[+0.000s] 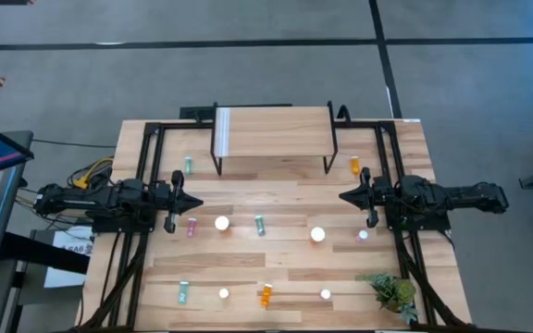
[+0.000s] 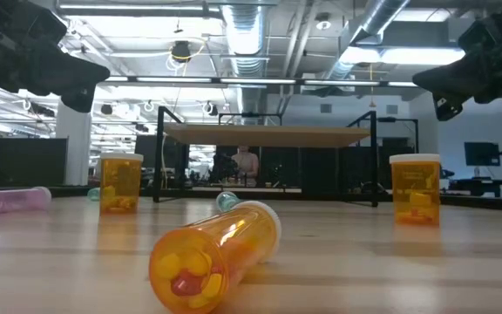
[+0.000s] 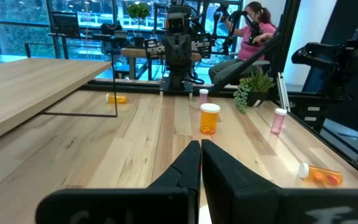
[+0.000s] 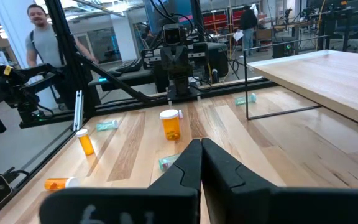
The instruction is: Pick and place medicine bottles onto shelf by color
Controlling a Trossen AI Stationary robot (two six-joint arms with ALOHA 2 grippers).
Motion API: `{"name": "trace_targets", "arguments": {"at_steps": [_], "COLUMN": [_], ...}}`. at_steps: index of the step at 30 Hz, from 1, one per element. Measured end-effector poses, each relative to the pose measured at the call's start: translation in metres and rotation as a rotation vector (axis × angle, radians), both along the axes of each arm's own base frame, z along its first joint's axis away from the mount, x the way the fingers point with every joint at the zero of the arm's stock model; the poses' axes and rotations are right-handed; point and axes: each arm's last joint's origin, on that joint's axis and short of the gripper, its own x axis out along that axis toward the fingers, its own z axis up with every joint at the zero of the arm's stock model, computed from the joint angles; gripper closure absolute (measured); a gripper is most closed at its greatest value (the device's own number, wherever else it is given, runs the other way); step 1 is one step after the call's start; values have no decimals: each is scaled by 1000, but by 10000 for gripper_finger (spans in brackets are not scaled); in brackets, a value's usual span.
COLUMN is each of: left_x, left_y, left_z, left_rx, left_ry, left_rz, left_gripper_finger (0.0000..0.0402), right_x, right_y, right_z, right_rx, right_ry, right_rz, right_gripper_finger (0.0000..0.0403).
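The shelf (image 1: 276,129) stood bare at the table's far edge, every bottle down on the tabletop. Both grippers, left (image 1: 192,201) and right (image 1: 345,196), hung with fingers together. The lying orange bottle (image 1: 266,296) looked likely to roll from a careless pinch.

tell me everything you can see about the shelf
The shelf is a small raised platform with a light-wood top on thin black metal legs, with a whitish strip along one short edge. It stands upright at the far middle of the table, between the two arms. Its top is bare; no bottle rests on it. A teal bottle and an orange bottle lie on the table near its ends, apart from it.
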Motion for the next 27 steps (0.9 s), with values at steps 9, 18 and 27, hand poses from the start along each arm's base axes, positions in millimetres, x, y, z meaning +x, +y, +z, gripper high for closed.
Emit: {"name": "trace_targets", "arguments": {"at_steps": [9, 18, 27], "left_x": [0, 0, 0], "left_y": [0, 0, 0], "left_z": [0, 0, 0], "left_rx": [0, 154, 88], "left_ry": [0, -5, -3], "left_rz": [0, -4, -2], "left_gripper_finger": [401, 401, 401], "right_x": [0, 0, 0], "right_y": [0, 0, 0], "right_z": [0, 0, 0], "right_rx": [0, 0, 0], "right_ry": [0, 0, 0], "right_rz": [1, 0, 0], "right_gripper_finger": [376, 376, 376]}}
